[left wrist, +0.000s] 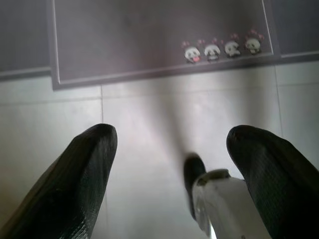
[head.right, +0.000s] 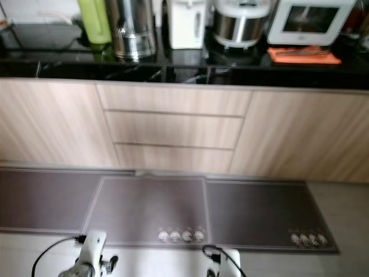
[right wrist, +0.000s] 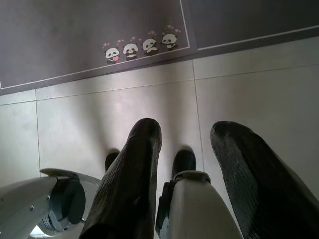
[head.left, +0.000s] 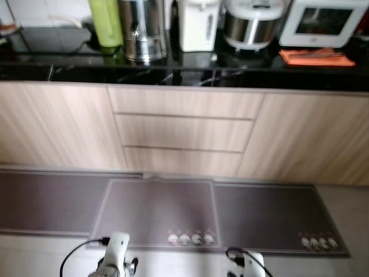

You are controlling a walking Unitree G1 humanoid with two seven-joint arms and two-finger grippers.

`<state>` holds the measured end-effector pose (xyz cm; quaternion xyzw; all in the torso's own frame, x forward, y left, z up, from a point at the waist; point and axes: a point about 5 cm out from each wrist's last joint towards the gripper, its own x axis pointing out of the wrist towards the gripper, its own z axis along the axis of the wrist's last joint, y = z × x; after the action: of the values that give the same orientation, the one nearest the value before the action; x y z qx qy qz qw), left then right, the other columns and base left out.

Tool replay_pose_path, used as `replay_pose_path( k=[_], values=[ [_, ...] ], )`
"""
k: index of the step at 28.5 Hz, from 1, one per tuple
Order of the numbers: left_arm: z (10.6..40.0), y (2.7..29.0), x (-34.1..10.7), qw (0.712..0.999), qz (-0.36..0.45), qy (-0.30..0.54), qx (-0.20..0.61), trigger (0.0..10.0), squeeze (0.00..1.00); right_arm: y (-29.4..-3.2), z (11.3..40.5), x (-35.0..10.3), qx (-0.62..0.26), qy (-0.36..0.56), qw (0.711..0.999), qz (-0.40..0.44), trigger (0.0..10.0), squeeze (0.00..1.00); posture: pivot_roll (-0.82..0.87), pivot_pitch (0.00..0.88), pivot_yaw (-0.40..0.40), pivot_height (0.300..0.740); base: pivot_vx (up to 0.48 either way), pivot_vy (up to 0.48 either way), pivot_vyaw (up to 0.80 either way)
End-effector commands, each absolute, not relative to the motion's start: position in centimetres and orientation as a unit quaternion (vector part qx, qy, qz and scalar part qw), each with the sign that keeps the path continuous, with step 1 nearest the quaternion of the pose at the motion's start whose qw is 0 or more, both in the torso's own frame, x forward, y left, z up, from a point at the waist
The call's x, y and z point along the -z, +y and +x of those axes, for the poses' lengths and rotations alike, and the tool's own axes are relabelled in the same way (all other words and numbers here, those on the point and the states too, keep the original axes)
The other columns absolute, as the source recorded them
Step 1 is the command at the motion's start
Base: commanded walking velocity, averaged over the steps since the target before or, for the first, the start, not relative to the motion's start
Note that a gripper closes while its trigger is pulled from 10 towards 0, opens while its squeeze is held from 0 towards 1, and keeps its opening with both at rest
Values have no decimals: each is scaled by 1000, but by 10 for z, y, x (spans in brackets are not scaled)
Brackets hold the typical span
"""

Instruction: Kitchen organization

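black counter (head.left: 190, 74) with appliances, both claws idle

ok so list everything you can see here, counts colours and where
countertop: one, glossy black, along the top
green container: one, on the counter, left
steel urn: one, silver, beside the green container
water dispenser: one, white, counter middle
rice cooker: one, silver and white, right of the dispenser
small oven: one, white, counter far right
orange cloth: one, before the oven
drawers: three, light wood, under the counter
floor mats: three, grey-purple with panda prints, below the cabinets
left claw: open, over pale tiles
right claw: open, over tiles
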<state>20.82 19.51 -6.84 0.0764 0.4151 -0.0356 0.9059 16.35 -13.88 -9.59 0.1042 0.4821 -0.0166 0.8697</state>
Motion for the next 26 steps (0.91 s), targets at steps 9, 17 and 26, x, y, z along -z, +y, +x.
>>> replay_pose_path(
  k=[9,17,26],
  values=[
    [202,194,73,899,74,430,34,10000,0,-139,165,95,25,486,867,111,10000,0,133,9,-42,740,0,0,-258],
    [198,195,74,898,66,434,24,10000,0,-137,166,95,15,488,867,102,10000,0,133,19,-48,740,0,0,-724],
    [198,201,73,902,56,429,12,10000,0,-140,164,96,12,492,865,98,10000,0,137,18,-50,740,0,0,-715]
  ],
)
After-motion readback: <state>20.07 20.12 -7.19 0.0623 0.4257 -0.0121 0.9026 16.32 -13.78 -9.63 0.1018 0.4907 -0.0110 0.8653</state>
